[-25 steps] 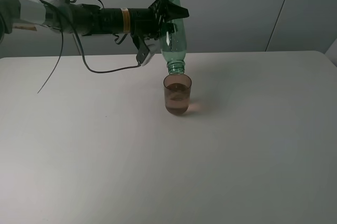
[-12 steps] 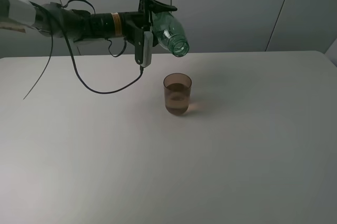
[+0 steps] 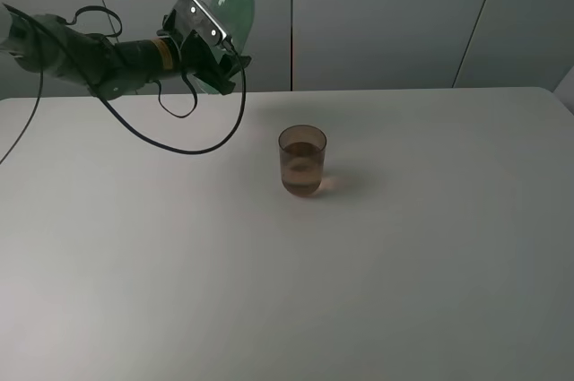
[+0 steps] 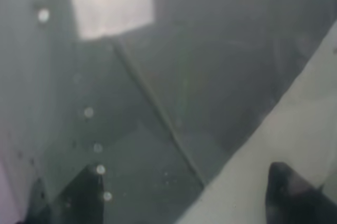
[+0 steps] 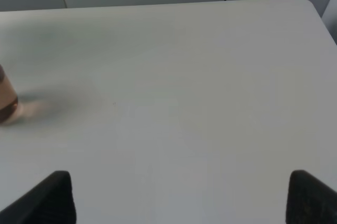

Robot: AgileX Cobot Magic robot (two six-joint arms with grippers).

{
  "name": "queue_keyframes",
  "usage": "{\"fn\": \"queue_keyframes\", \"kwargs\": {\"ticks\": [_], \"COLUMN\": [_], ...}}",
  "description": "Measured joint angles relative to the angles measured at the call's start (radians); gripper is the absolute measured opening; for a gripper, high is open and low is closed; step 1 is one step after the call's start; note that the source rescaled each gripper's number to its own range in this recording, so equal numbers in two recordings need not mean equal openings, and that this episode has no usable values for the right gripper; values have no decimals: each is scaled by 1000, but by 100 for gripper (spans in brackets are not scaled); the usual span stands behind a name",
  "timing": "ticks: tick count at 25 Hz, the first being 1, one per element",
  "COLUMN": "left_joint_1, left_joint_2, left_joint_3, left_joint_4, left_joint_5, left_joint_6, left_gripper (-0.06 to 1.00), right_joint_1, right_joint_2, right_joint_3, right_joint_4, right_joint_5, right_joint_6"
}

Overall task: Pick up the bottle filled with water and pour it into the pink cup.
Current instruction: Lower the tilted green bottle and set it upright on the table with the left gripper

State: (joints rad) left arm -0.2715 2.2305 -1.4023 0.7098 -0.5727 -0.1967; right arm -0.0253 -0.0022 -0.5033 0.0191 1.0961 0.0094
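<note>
The left gripper is gripping the lower body of the bottle, closed onto it. The bottle is being held high over the far left part of the counter, mouth upward and leaning slightly. In the left wrist view the bottle's green wall is filling the space between the dark fingertips, but that view is too blurred to show more.

The pink cup is standing upright near the middle of the counter, well apart from the bottle, and is holding liquid. No water level is showing in the bottle. The pour is therefore judged complete, with setting the bottle down as the step in hand.

To do this well, the arm should be keeping the bottle upright while lowering it onto bare counter to the left of the cup. It should be releasing only once the base is resting flat.

The black cable is hanging in a loop beneath the left arm, close to the counter, and could drag during a descent. The cup is the only thing standing on the counter. The right gripper is spread wide with nothing between its fingers, and the cup's edge is showing off to one side in its view.
</note>
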Motion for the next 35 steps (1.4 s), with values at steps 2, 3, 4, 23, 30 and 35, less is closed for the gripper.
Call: {"fn": "queue_keyframes", "kwargs": {"ticks": [2, 3, 4, 23, 30, 35], "left_joint_1": [4, 9, 18, 171, 179, 179], "left_joint_2": [-59, -85, -105, -138, -45, 22], "left_joint_3": [55, 89, 124, 569, 506, 476], "left_joint_4": [-86, -132, -197, -567, -561, -560], "left_joint_5": [89, 95, 84, -420, -448, -455], "left_joint_6": [-52, -66, -71, 197, 218, 222], "left_gripper": [0, 0, 0, 0, 0, 0], "right_joint_1": [0, 0, 0, 0, 0, 0], "right_joint_2": [0, 0, 0, 0, 0, 0], "right_joint_3": [0, 0, 0, 0, 0, 0], "right_joint_4": [0, 0, 0, 0, 0, 0], "right_joint_5": [0, 0, 0, 0, 0, 0], "right_joint_6": [0, 0, 0, 0, 0, 0]}}
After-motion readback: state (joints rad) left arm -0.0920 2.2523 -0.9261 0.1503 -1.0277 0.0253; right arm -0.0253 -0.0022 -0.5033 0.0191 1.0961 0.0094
